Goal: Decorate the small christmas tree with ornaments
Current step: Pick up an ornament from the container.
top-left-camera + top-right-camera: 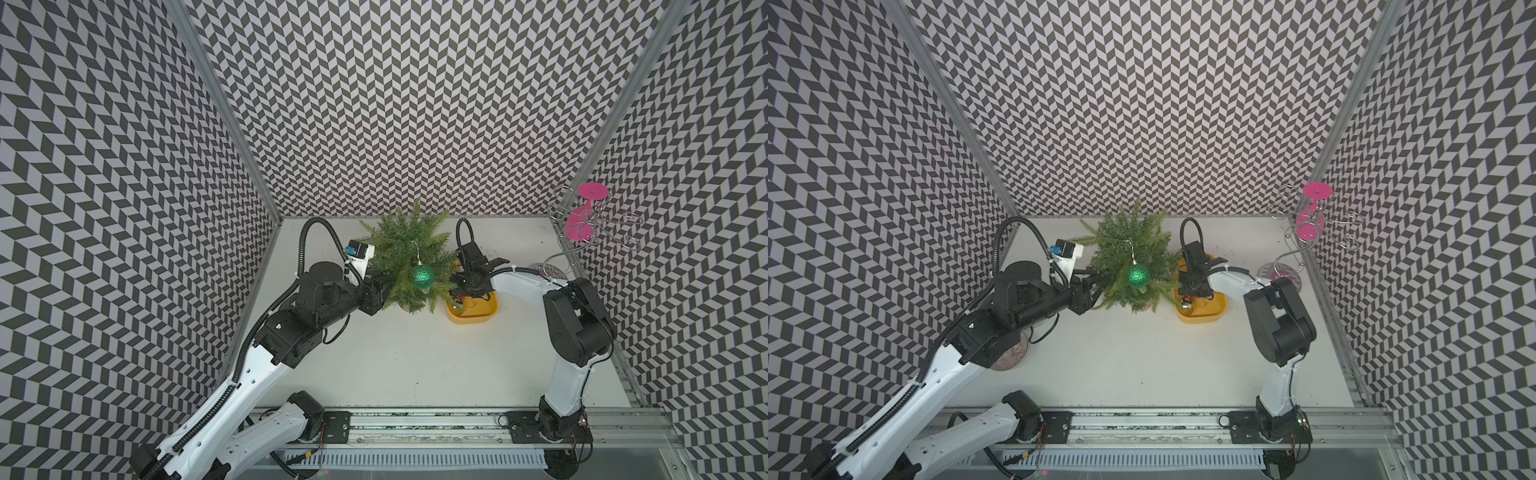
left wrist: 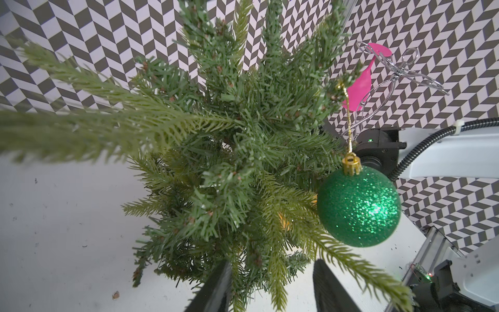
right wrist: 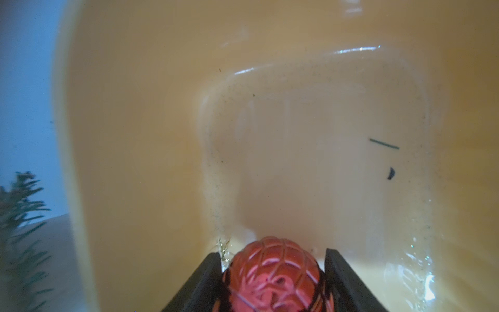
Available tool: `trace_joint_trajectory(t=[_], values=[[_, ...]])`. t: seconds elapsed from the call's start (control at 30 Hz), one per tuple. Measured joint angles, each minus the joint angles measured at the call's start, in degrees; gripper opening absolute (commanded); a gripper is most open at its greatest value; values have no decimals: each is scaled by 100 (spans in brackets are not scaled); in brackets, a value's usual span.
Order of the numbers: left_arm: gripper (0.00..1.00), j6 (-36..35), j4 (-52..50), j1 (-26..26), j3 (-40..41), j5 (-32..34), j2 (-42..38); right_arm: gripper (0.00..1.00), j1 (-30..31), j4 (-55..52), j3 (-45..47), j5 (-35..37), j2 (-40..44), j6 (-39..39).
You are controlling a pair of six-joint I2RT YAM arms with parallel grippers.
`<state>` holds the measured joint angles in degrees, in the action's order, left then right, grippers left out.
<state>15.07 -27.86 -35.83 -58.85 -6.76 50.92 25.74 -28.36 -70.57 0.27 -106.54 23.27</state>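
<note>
While the right claw (image 3: 272,254) sits low inside the yellow tray (image 3: 135,135), I see its two black fingers pressed against either side of the red ornament (image 3: 272,272), clenched on it. The bottom of the wrist view cuts off part of the ball, and a scrap of gold thread shows beside one finger. From above I cannot see this grip, because the arm's own wrist covers it.

The tray stands around the middle of the desk (image 1: 415,365), just right of the small christmas tree (image 1: 409,253), whose branch tips reach over its left rim. In a top view the gold ornament (image 1: 1187,308) lies in the tray under those tips, half hidden.

The green ornament (image 2: 359,206) hangs by a gold cord from a branch on the tree's near side.

My left claw (image 2: 272,263) is released at the tree's left side, its jaws apart with thin twigs running loose between them. Only its fingertips are in frame. The tree's base is mostly buried under branches in both top views.
</note>
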Motion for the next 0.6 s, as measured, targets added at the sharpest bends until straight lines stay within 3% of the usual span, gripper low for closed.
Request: trace_joint_trajectory(t=[0.6], values=[[52,-2,168,0,-496,-188,227,59,-590,-50,155,-404,1399,120]])
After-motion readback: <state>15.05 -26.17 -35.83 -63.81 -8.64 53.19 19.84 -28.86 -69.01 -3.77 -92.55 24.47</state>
